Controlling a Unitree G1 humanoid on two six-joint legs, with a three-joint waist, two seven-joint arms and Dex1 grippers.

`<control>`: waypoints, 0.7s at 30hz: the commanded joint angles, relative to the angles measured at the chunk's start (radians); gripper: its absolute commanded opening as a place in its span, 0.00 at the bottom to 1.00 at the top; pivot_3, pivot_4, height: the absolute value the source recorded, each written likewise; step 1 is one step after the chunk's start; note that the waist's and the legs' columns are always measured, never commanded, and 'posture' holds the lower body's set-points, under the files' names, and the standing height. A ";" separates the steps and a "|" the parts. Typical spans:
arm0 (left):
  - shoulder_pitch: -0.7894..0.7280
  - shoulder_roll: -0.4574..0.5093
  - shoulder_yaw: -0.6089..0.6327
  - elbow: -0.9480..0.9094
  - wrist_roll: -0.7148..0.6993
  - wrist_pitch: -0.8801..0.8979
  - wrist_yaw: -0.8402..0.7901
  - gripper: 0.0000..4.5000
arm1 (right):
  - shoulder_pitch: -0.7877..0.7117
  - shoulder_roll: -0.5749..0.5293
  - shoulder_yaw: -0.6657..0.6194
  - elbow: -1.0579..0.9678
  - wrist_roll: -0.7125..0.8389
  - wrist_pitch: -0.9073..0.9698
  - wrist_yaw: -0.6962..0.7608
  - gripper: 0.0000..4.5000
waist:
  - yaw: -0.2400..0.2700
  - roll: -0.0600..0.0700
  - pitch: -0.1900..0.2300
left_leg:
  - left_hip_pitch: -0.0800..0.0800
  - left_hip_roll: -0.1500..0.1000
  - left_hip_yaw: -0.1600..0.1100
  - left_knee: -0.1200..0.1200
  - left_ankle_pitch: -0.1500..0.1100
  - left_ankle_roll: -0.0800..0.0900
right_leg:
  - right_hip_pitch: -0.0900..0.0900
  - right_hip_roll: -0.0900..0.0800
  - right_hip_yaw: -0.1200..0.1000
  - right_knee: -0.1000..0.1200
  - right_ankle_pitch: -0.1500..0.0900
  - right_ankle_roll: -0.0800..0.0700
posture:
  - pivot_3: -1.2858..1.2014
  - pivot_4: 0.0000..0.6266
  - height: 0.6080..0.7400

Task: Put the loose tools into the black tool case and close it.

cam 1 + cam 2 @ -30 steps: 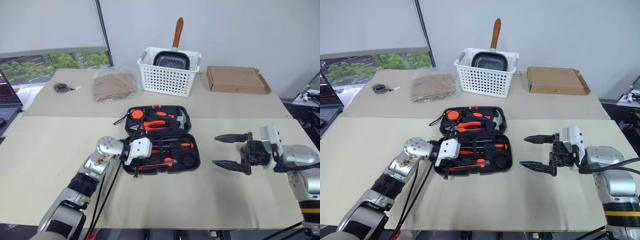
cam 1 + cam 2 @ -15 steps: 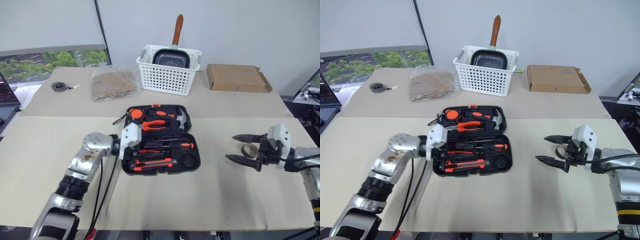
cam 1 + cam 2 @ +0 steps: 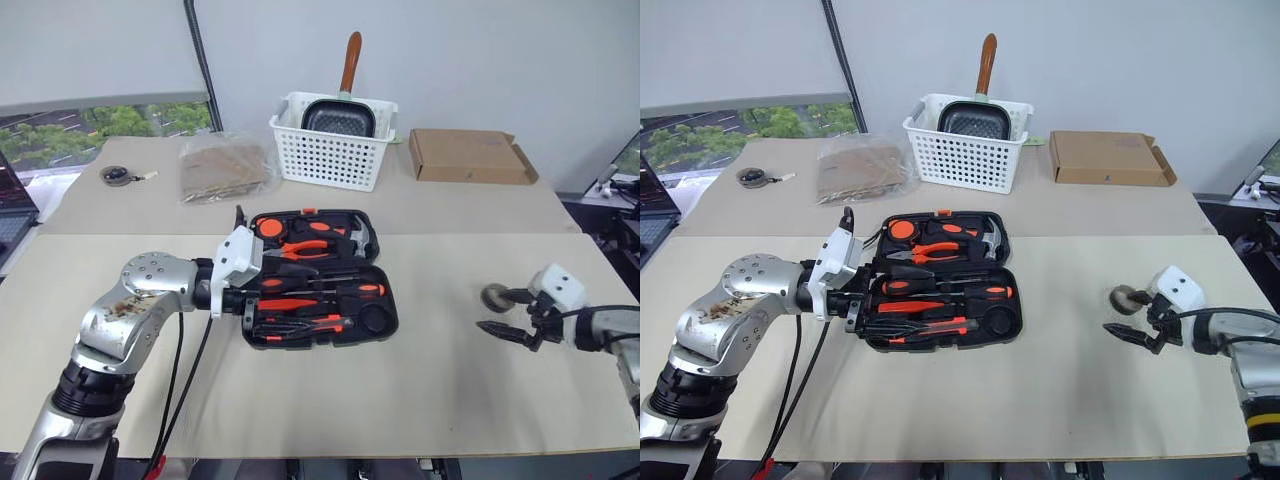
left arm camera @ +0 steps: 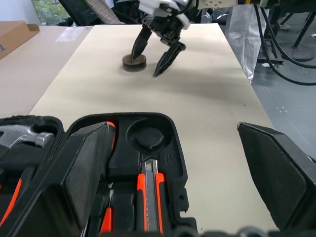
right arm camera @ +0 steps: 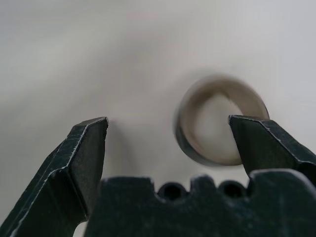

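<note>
The black tool case lies open in the middle of the table. Orange-and-black screwdrivers and the red-and-black utility knife sit in its slots; its round slot is empty. My left gripper hovers open over the case's left end, holding nothing. The brownish tape ring lies flat on the table at the right. My right gripper is open and low by it. In the right wrist view one finger's tip overlaps the tape ring.
Orange pliers and a hammer lie in the case's far half. At the back stand a white basket with a pan, a cardboard box and a plastic bag. A small black object lies far left.
My left gripper has opened and lifted off the case's left end. My right gripper, open throughout, has swung right and down onto the tape ring.
</note>
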 commanded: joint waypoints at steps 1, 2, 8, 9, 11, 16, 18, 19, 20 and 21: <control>-0.005 0.009 0.004 -0.024 0.000 -0.011 0.005 1.00 | -0.037 -0.014 0.007 -0.001 -0.013 0.005 -0.005 0.88 | -0.002 0.000 0.000 | 0.000 0.000 0.000 0.000 0.000 0.000 | 0.000 0.000 0.000 0.000 0.000 0.000 | 0.52 0.24 0.70; -0.005 0.009 0.003 -0.024 0.001 -0.012 0.006 1.00 | -0.041 -0.012 0.009 0.001 -0.013 0.004 -0.005 0.85 | -0.002 0.000 0.000 | 0.000 0.000 0.000 0.000 0.000 0.000 | 0.000 0.000 0.000 0.000 0.000 0.000 | 0.52 0.24 0.70; -0.001 0.015 0.002 -0.026 0.003 -0.014 0.012 1.00 | -0.049 -0.004 0.015 0.012 -0.010 -0.002 0.002 0.39 | -0.002 0.000 0.000 | -0.001 0.000 0.001 -0.001 0.000 0.000 | 0.000 0.000 0.001 -0.002 0.000 0.000 | 0.52 0.24 0.70; -0.001 0.016 0.001 -0.026 0.004 -0.014 0.012 1.00 | -0.049 -0.004 0.014 0.013 -0.009 -0.003 0.002 0.31 | -0.001 0.000 0.000 | -0.001 0.000 0.001 -0.001 0.000 0.000 | 0.000 0.000 0.001 -0.002 0.000 0.000 | 0.52 0.24 0.70; -0.001 0.018 0.001 -0.026 0.004 -0.014 0.014 1.00 | -0.050 -0.004 0.015 0.015 -0.010 -0.007 0.005 0.18 | -0.001 0.000 0.000 | -0.001 0.000 0.001 -0.001 0.000 0.000 | 0.000 0.000 0.000 -0.002 0.000 0.000 | 0.52 0.24 0.70; 0.004 0.022 0.003 -0.032 0.001 -0.012 0.020 1.00 | -0.057 -0.009 0.015 -0.008 -0.003 -0.008 0.023 0.01 | -0.002 0.000 0.000 | 0.000 0.000 0.001 -0.001 0.000 0.000 | 0.000 0.000 0.001 -0.001 0.000 0.000 | 0.52 0.24 0.70; 0.011 0.024 0.013 -0.041 -0.010 -0.005 0.025 1.00 | -0.061 -0.008 0.019 -0.047 0.006 0.003 0.038 0.01 | -0.002 0.000 0.000 | 0.000 0.000 0.001 -0.001 0.000 0.000 | 0.000 0.000 0.001 -0.001 0.000 0.000 | 0.52 0.24 0.70; 0.014 0.024 0.021 -0.047 -0.019 0.000 0.029 1.00 | -0.063 -0.007 0.023 -0.080 0.013 0.017 0.048 0.01 | -0.002 0.000 0.000 | 0.000 0.000 0.001 -0.001 0.000 0.000 | 0.000 0.000 0.001 -0.001 0.000 0.000 | 0.52 0.24 0.70; 0.018 0.025 0.028 -0.052 -0.027 0.006 0.033 1.00 | -0.067 -0.005 0.030 -0.120 0.023 0.038 0.062 0.01 | -0.003 0.000 0.000 | 0.000 0.000 0.001 -0.001 0.000 0.000 | 0.000 0.000 0.001 -0.001 0.000 0.000 | 0.52 0.24 0.70; 0.022 0.028 0.034 -0.057 -0.032 0.009 0.036 1.00 | -0.071 -0.002 0.037 -0.164 0.034 0.057 0.074 0.01 | -0.005 0.000 0.000 | 0.000 0.000 0.001 -0.001 0.000 0.000 | 0.000 0.000 0.001 -0.001 0.000 0.000 | 0.52 0.24 0.70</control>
